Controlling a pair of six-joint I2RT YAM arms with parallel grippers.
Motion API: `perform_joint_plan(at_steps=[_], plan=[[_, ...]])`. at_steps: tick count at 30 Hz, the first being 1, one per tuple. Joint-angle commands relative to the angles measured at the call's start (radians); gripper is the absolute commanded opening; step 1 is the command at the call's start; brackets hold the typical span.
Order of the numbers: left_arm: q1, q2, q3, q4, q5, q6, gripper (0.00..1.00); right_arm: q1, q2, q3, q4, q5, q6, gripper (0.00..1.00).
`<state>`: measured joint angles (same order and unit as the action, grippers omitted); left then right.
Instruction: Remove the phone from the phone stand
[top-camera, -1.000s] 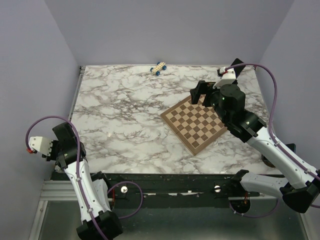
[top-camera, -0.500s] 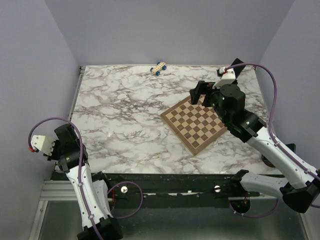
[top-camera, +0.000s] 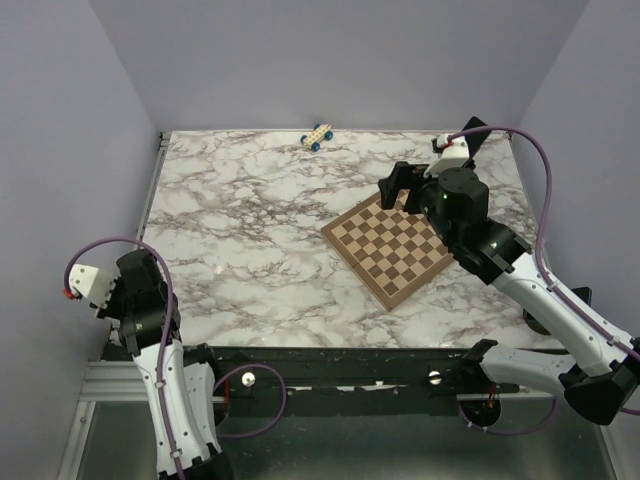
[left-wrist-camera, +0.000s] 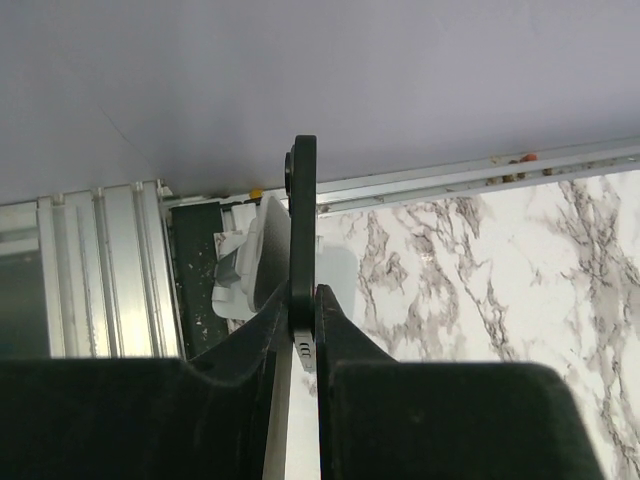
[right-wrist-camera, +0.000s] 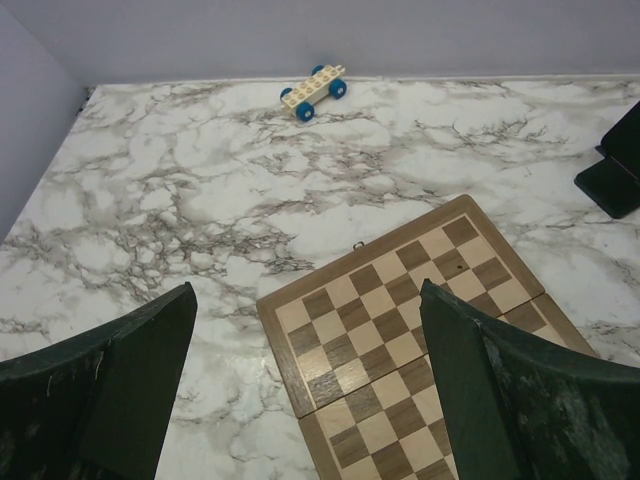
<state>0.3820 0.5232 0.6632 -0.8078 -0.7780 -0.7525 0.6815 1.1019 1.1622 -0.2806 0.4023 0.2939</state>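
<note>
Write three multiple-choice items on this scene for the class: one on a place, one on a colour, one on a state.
1. Where on the table is the toy car? A near edge; B centre; C far edge.
2. What colour are its wheels? A blue; B red; C green.
3. How is the right hand? A shut on the toy car; B open, holding nothing; C shut, empty.
Key: C, it lies by the back wall; A, blue shows in both views; B, its fingers stand wide apart in the wrist view.
</note>
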Motion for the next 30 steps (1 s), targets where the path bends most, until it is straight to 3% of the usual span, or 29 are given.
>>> perform_joint_plan(at_steps=[1,5,8,17,21,26,30], plan=[[-0.07,-0.011,0.07,0.009,-0.079,0.004,0.0,0.007,0.011,0.008,0.011,-0.012,-0.011,1.0],[-0.132,-0.026,0.09,0.025,-0.031,0.008,0.0,0.007,0.017,0.011,0.006,-0.016,-0.013,1.0],[-0.148,-0.049,0.097,0.104,0.137,0.081,0.0,0.007,0.016,0.011,0.008,-0.026,-0.019,1.0],[-0.15,-0.016,0.111,0.438,1.049,0.306,0.0,0.007,0.052,0.029,-0.022,-0.03,-0.047,1.0],[-0.15,0.013,0.079,0.542,1.305,0.294,0.0,0.007,0.096,0.05,-0.049,-0.073,-0.037,1.0],[-0.165,0.061,0.014,0.698,1.601,0.254,0.0,0.007,0.203,0.098,-0.117,-0.291,-0.006,1.0],[-0.226,0.109,-0.033,0.833,1.727,0.19,0.0,0.007,0.319,0.142,-0.138,-0.699,0.003,1.0]])
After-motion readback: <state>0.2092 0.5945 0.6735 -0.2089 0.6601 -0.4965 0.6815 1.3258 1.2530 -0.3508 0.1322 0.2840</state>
